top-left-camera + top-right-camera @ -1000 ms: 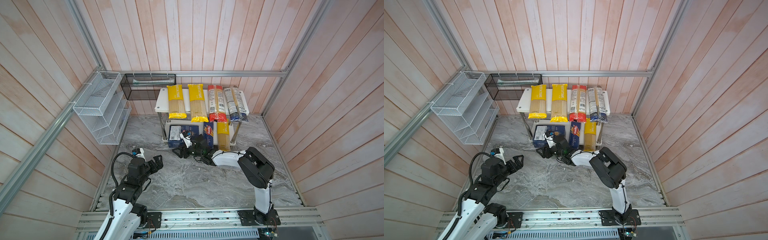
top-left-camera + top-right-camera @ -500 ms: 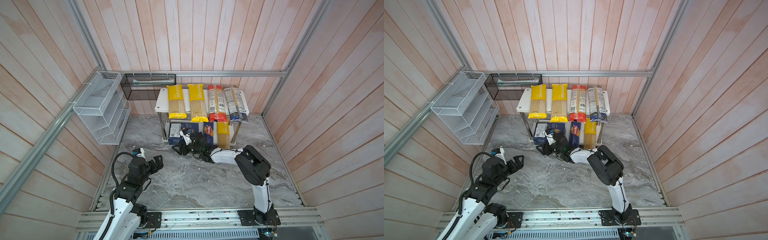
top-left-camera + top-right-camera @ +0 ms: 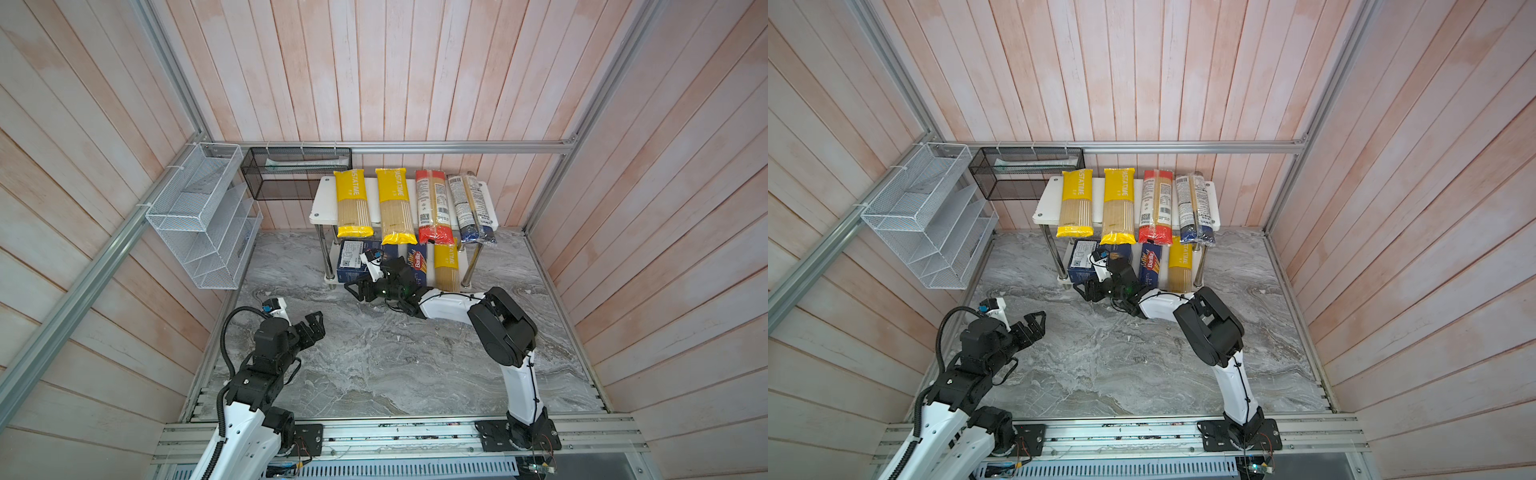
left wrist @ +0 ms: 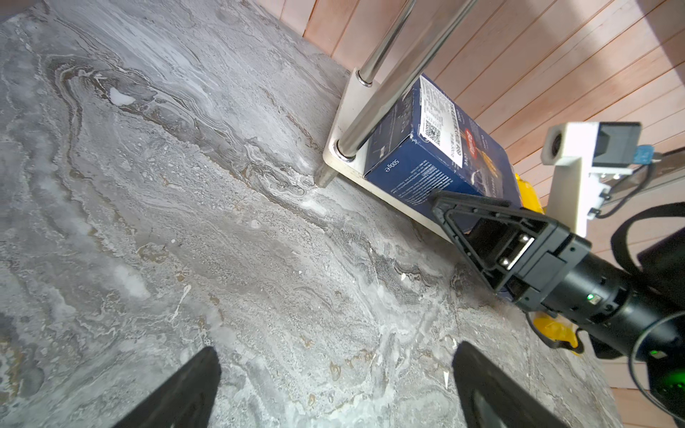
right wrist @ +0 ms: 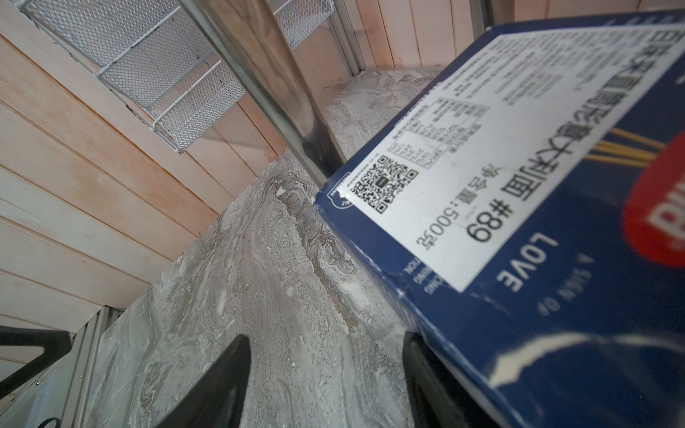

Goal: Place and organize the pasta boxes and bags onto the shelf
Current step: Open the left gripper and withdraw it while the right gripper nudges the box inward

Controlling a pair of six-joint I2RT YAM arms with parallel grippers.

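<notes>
While four bags (image 3: 395,208) lie across the top board of the shelf (image 3: 322,208) in both top views, wide box (image 3: 349,262), narrow box (image 3: 417,266) and yellow bag (image 3: 446,268) share its lower board. Left wrist view: left gripper (image 4: 337,348) spread, empty, over open marble floor (image 4: 185,222). Right wrist view: right gripper (image 5: 325,335) parted, empty, beside the wide box; chrome leg (image 5: 267,85) beyond.

Shiny chrome shelf leg (image 4: 389,96), matt cardboard box (image 4: 415,174).
</notes>
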